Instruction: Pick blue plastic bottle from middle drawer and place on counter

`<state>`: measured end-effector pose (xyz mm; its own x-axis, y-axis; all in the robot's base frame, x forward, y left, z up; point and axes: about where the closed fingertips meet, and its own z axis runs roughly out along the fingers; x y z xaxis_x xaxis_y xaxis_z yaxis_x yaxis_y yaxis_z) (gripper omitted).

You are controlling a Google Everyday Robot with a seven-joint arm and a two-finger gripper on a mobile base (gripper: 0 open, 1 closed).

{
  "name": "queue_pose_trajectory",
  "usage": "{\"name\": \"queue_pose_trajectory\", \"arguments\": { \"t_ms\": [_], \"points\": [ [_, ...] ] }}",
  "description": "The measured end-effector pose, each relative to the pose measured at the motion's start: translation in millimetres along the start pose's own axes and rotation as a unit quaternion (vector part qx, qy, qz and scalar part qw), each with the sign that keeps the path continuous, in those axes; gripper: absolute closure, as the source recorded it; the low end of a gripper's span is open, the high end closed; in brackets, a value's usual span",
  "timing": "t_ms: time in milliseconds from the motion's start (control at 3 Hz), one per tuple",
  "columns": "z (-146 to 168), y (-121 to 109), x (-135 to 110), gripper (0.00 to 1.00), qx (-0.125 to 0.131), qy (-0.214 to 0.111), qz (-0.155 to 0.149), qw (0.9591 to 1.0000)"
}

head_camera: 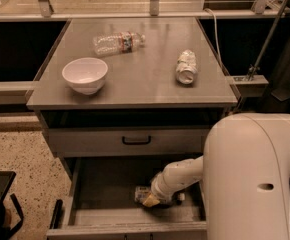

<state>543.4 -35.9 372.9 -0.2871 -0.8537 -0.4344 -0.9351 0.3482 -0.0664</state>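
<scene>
**Clerk:** Item one, the counter [145,86]?

**Checker:** Grey metal top, three pieces on it. White bowl [85,75], upright, near the front-left corner. Clear bottle with a red-and-blue label [117,42], lying on its side towards the back edge, left of centre. Dented silvery can [186,67], lying on its side near the right edge, about halfway back. All three are well apart.

**Clerk:** Drawers?

**Checker:** Shallow upper drawer [85,142], closed, black handle [136,141] at the centre of its front. Below it, the middle drawer [105,189], pulled open, grey floor showing.

**Clerk:** The blue plastic bottle [140,193]?

**Checker:** Inside the middle drawer, lying on the floor right of centre, nearer the drawer's front than its back. Its left end and the white cap at its right show; the middle is covered.

**Clerk:** Gripper [151,200]?

**Checker:** Down in the middle drawer, at the end of the white arm [182,176] that reaches in from the right. It sits directly at the bottle, overlapping it. Whether it is gripping the bottle or merely over it, I cannot tell.
</scene>
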Motion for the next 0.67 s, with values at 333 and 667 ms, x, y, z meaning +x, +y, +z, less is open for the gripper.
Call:
{"name": "queue_pose_trajectory", "arguments": {
  "t_ms": [333, 667],
  "points": [
    [0.0, 0.0, 0.0, 0.66, 0.000, 0.000, 0.000, 1.0000],
    [-6.7, 1.0, -3.7, 0.89, -0.002, 0.002, -0.004, 1.0000]
  ]
}}
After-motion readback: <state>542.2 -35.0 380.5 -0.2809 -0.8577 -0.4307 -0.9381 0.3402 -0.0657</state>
